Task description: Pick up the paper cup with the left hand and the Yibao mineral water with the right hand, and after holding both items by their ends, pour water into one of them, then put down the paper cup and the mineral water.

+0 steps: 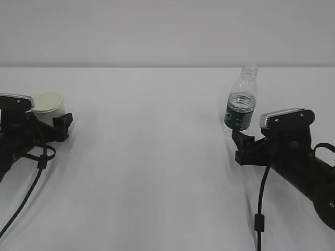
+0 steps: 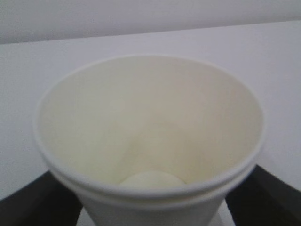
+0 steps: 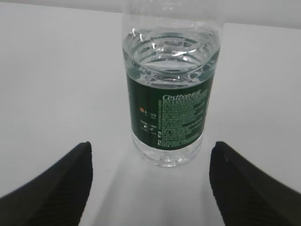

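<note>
Left hand [image 1: 52, 125]: low on the bench [image 1: 152, 157], fingers [image 2: 33, 202] flanking the paper cup [image 1: 48, 107] at its lower wall, close against it. Not yet clenched on the cup, just starting to close. Low placement likely chosen to catch the cup near its base end, as the task asks, leaving the rim clear to receive water.

Right hand [image 1: 242, 140]: released, fingers [image 3: 51, 188] spread wide with bare bench showing on both sides of the Yibao mineral water [image 3: 167, 108]. Lined up with the bottle's foot, presumably for a grip at the bottom end so the neck can swing freely toward the cup.

Cup: far left of the bench, upright, long axis vertical, mouth up, empty inside. Bottle: right side, well apart from the cup, also standing with long axis near vertical, open uncapped neck pointing up, water above the green label.
</note>
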`<action>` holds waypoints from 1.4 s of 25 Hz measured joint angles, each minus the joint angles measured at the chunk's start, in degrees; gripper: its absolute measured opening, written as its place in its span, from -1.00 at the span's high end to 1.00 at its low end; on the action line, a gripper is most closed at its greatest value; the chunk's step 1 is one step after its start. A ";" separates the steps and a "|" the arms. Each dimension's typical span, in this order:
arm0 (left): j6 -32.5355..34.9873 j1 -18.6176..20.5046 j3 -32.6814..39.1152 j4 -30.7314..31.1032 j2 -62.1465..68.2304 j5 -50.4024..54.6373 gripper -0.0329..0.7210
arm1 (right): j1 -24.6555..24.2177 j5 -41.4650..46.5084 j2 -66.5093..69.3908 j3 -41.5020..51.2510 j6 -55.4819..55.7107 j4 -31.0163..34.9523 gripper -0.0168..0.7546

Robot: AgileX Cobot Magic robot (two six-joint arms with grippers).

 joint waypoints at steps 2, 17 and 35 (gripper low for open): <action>-0.34 0.00 0.00 0.59 0.00 0.18 -0.78 | 0.00 0.00 0.00 -0.08 -0.10 0.12 -0.57; -1.04 0.00 0.00 4.13 0.00 0.18 -0.41 | 0.00 0.00 0.00 -3.00 -1.30 1.65 -0.57; -1.04 0.00 -0.09 6.92 0.00 0.18 -0.40 | 0.00 0.00 7.40 -10.34 -1.87 2.53 -0.58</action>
